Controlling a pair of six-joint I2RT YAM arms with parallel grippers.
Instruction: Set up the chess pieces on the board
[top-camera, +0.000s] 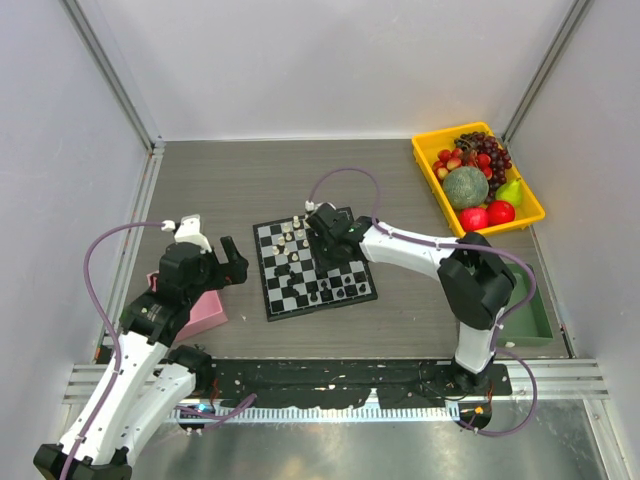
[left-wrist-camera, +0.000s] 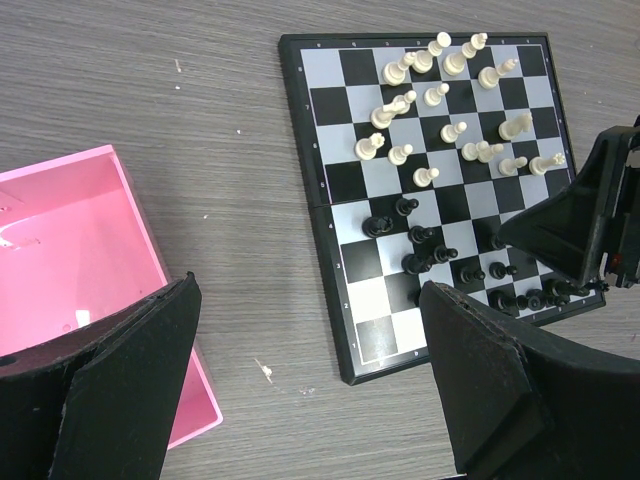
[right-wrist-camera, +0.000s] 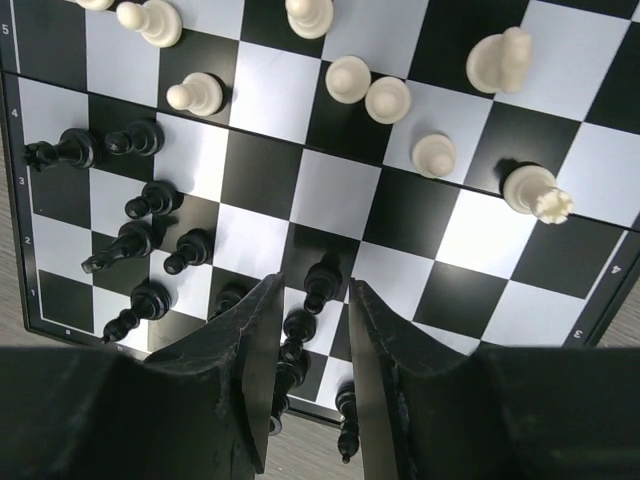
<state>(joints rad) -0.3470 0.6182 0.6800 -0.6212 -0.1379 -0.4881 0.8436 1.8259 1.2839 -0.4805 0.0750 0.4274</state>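
The board (top-camera: 268, 300) lies mid-table, also in the left wrist view (left-wrist-camera: 330, 200) and the right wrist view (right-wrist-camera: 340, 195). White pieces (left-wrist-camera: 440, 95) are scattered on its far half and black pieces (left-wrist-camera: 430, 258) on its near half, all of them standing upright. My right gripper (top-camera: 325, 232) hovers low over the board. Its jaws (right-wrist-camera: 313, 283) stand a narrow gap apart over a line of black pieces (right-wrist-camera: 298, 330) at the board's edge, and no grip shows. My left gripper (top-camera: 228, 268) is wide open and empty (left-wrist-camera: 308, 288) above bare table left of the board.
A pink square box (top-camera: 205, 312) sits left of the board, under my left arm, and looks empty in the left wrist view (left-wrist-camera: 70, 250). A yellow tray (top-camera: 505, 227) of fruit stands at the back right. A green tray (top-camera: 535, 318) lies by the right arm's base.
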